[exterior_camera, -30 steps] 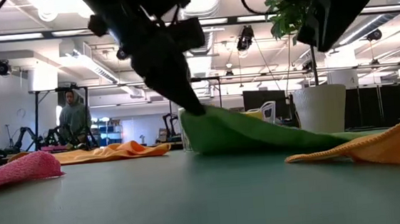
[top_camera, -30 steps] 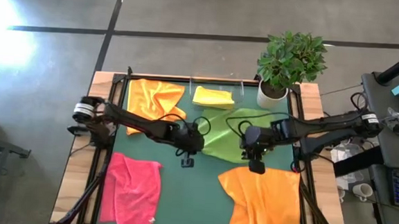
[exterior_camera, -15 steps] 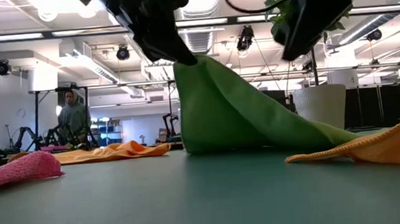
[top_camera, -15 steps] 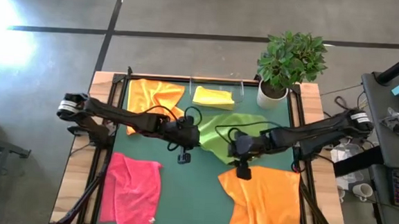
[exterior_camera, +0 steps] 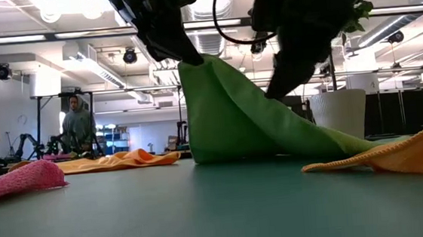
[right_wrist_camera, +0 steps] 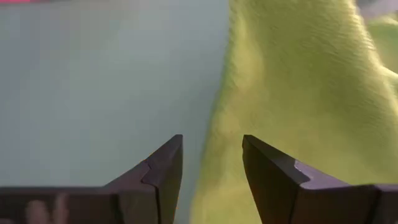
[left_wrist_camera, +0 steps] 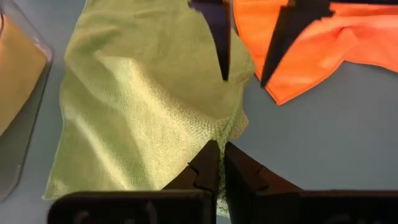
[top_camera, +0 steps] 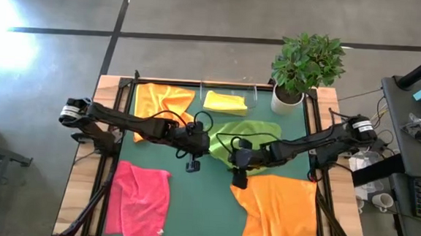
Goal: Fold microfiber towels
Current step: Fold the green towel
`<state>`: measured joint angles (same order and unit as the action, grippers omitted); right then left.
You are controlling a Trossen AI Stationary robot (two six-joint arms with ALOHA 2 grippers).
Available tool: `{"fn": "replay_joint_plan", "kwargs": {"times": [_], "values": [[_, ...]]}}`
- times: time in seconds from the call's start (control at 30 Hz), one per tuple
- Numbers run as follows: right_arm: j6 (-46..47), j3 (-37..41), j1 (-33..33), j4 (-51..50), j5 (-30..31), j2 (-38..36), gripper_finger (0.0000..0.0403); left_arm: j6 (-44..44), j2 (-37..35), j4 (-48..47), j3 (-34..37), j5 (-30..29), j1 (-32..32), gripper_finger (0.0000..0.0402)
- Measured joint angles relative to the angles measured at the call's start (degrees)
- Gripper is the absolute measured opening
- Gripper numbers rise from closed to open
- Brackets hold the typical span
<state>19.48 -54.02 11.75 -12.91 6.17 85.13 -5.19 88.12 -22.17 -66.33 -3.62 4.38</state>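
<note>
Left gripper (left_wrist_camera: 216, 163), jaws pinching the lime green towel (top_camera: 247, 138) aloft; right gripper (right_wrist_camera: 211, 171), jaws spread, apparently straddling its edge. A missed pinch could collapse the fold.

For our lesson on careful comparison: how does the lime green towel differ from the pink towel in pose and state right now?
The lime green towel is lifted into a peak; the pink towel lies on the mat. The left end effector is shut on the green towel's edge, with the open right end effector beside it; nothing touches the pink one. Green sits mid-table, pink near a front corner. Both are plain soft cloths.
</note>
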Motion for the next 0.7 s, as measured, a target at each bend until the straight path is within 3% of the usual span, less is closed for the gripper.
{"fn": "replay_joint_plan", "kwargs": {"times": [0.13, 0.3, 0.53, 0.7], "values": [[2.77, -0.26, 0.03, 3.50, 0.48, 2.55, 0.0148, 0.04, 0.00, -1.54, -0.78, 0.00, 0.00, 0.0000], [7.27, -1.20, 0.53, 1.57, 7.49, 5.32, 0.0132, 1.46, -0.20, -5.00, -3.06, -0.02, 0.00, 0.0000], [15.44, -3.97, 2.10, -8.28, 16.11, 5.73, 0.0101, 4.33, -1.76, -14.86, -8.17, -0.19, 0.00, 0.0000], [17.10, -6.18, 2.27, -11.11, 16.60, 5.32, 0.0078, 4.66, -4.09, -16.48, -9.91, -0.87, -0.02, 0.0000]]}}
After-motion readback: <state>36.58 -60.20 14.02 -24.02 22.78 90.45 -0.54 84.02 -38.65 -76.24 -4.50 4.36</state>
